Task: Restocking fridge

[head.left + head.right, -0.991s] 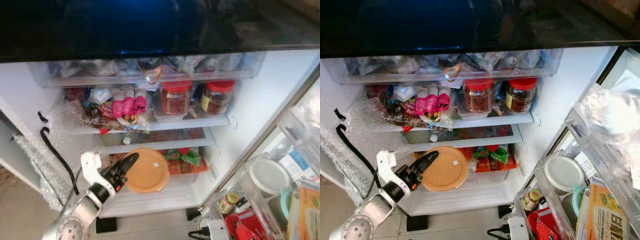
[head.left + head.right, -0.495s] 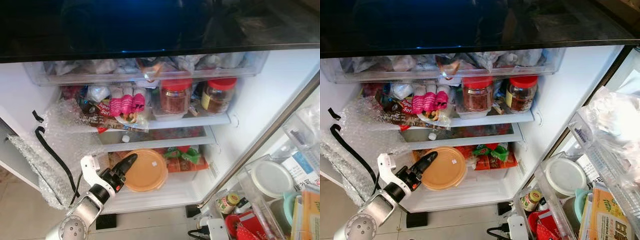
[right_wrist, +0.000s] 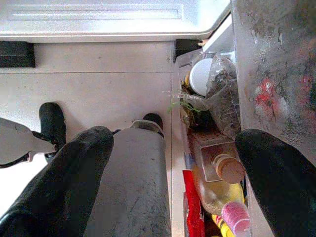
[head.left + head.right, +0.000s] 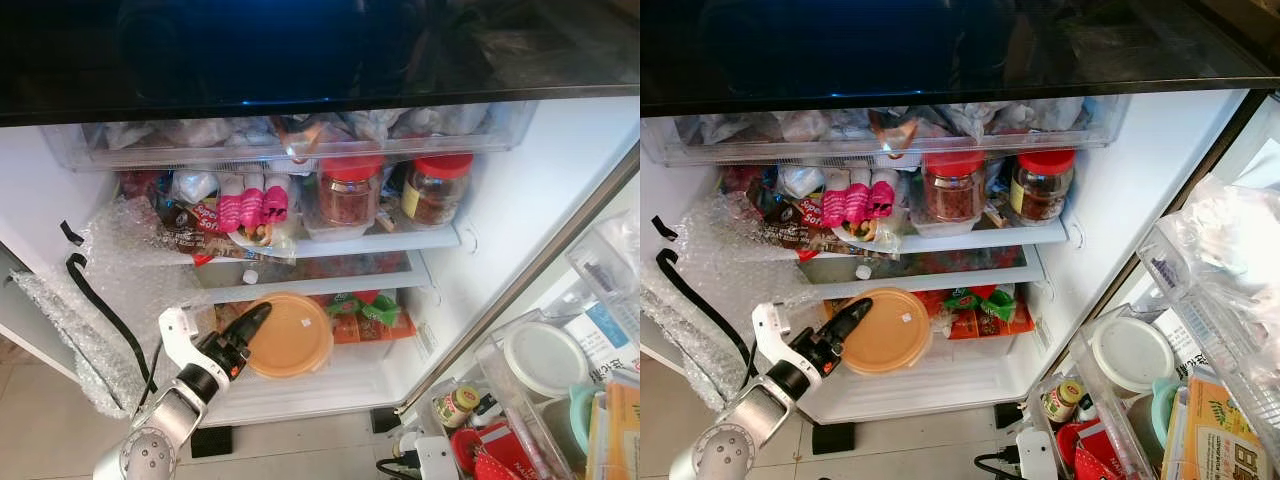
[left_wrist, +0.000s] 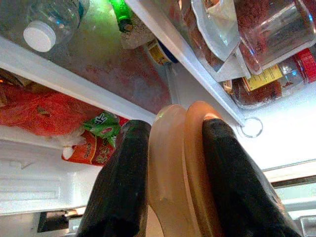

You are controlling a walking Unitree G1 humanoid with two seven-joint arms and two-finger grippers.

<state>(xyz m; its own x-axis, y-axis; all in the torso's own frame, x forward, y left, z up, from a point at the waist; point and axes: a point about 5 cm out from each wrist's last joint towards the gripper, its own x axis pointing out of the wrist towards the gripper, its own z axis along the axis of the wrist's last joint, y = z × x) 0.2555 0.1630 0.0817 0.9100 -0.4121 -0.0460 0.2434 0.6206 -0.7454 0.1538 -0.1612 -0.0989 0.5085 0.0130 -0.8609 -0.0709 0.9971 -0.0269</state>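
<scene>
At lower left of the left eye view: left pincer (image 4: 250, 325), its black fingers clamped on the near rim of an orange lidded container (image 4: 290, 335), which is held level at the mouth of the fridge's bottom shelf (image 4: 330, 385), probably so it can slide in flat. Behind it, centre frame: green and red snack packets (image 4: 372, 315). Middle shelf, upper centre: two red-lidded jars (image 4: 348, 192) beside pink-wrapped bottles (image 4: 250, 205). Left edge: bubble wrap (image 4: 95, 310) hanging off the fridge wall. Lower right: door bin with a white-lidded tub (image 4: 543, 352).

Right eye view: same scene; the container (image 4: 885, 330) sits at lower centre-left, partly over the shelf.

Left wrist view: both fingers (image 5: 123, 182) at bottom centre, pressed on either side of the container's stacked edge (image 5: 177, 173), a firm pinch on the rim. Water bottle (image 5: 49, 24) at upper left.

Right wrist view: right pincer (image 3: 173, 177) spread wide, holding nothing, over tiled floor (image 3: 98, 94); door bin bottles (image 3: 222, 182) at right. The arm appears idle.
</scene>
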